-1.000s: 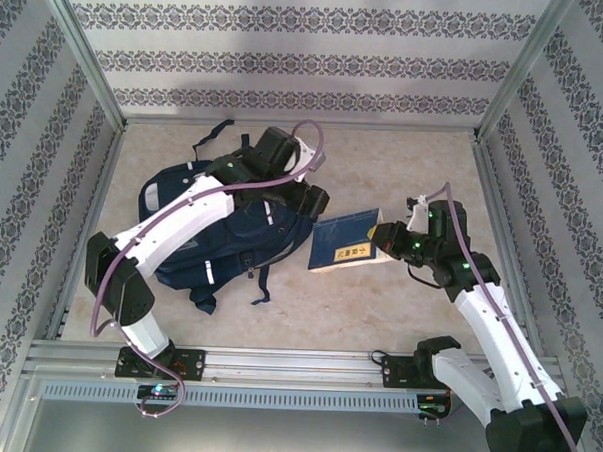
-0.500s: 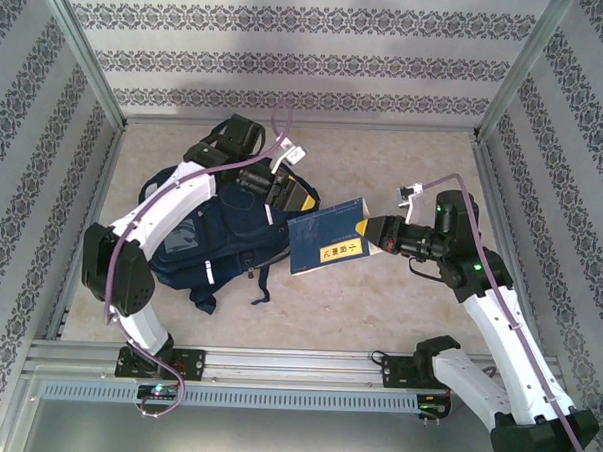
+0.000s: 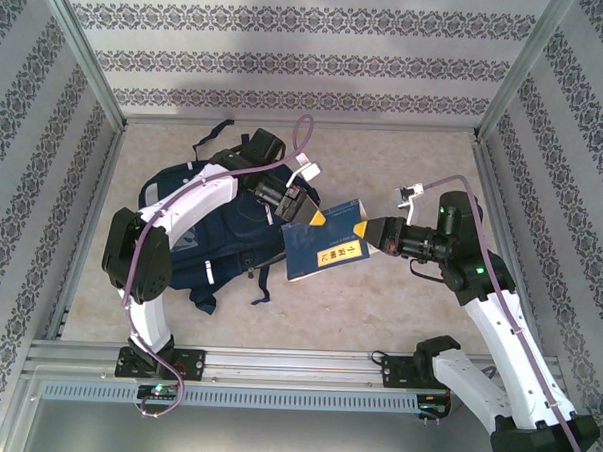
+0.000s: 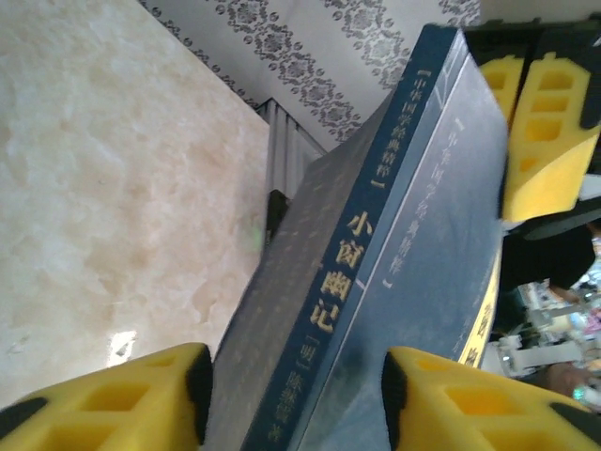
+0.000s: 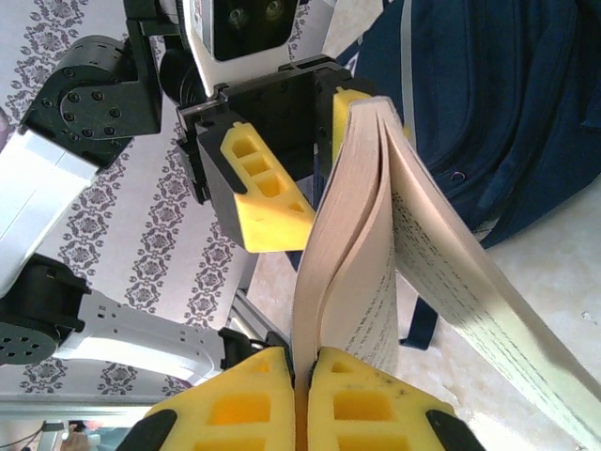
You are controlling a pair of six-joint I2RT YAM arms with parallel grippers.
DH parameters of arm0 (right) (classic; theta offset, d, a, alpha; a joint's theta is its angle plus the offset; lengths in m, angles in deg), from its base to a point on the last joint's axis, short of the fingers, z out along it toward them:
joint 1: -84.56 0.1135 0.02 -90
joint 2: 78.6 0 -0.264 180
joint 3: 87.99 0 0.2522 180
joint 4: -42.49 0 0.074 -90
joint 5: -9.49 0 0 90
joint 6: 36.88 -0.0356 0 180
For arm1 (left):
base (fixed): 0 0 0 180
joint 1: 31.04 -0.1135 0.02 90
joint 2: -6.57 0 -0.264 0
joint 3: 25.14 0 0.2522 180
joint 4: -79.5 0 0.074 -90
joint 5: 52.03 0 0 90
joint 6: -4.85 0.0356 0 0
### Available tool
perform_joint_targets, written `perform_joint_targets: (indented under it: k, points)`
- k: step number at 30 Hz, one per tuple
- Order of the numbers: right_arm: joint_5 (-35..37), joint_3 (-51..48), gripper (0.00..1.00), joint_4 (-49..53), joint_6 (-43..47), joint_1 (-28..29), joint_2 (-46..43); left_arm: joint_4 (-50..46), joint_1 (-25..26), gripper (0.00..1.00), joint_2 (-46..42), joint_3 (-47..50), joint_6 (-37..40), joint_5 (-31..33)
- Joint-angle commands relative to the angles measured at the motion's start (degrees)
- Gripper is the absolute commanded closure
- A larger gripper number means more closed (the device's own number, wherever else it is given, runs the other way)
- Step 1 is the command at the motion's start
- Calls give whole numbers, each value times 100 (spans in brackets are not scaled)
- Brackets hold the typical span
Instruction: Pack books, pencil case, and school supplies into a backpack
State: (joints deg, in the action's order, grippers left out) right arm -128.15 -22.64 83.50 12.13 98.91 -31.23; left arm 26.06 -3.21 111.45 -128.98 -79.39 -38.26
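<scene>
1. Top view: navy book (image 3: 325,249) is held up btwn both grippers, long axis running R-to-L and tilted. R gripper (image 3: 365,230) is shut tight on its R end. L gripper (image 3: 298,210) sits at the opposite end. Backpack (image 3: 236,238) lies just L of book, partly under the L arm, so the L arm is nearer the bag.
2. L wrist: L gripper (image 4: 299,399) straddles book (image 4: 376,282) across the spine, one of its pads (image 4: 122,399) on each side. Can't tell if they press.
3. R wrist: R gripper (image 5: 302,395) is clamped on pages of book (image 5: 366,235). L gripper (image 5: 315,160) is at the far end, backpack (image 5: 498,113) beyond. Prob. a handover: L needs a firm bite before R lets go.
</scene>
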Motion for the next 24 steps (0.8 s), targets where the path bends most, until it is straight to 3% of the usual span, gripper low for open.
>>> perform_joint_targets:
  k: [1,5,11,16,20,24]
  points:
    - [24,53,92,-287,-116,-124,-123,-151,132,65,2,-56,213,-633]
    - [72,47,93,-289,-160,-244,-138,-449,152,84,101,-208,427,-838]
    - [661,127,90,175,61,-323,-232,-660,135,100,119,-390,601,-1036]
    - [1498,206,44,593,169,-432,-431,-681,91,100,100,-441,596,-1134]
    - [2330,204,32,895,302,-442,-673,-681,64,100,68,-499,537,-1150]
    - [2307,-48,22,722,112,-433,-799,-378,64,100,-41,-513,144,-1088]
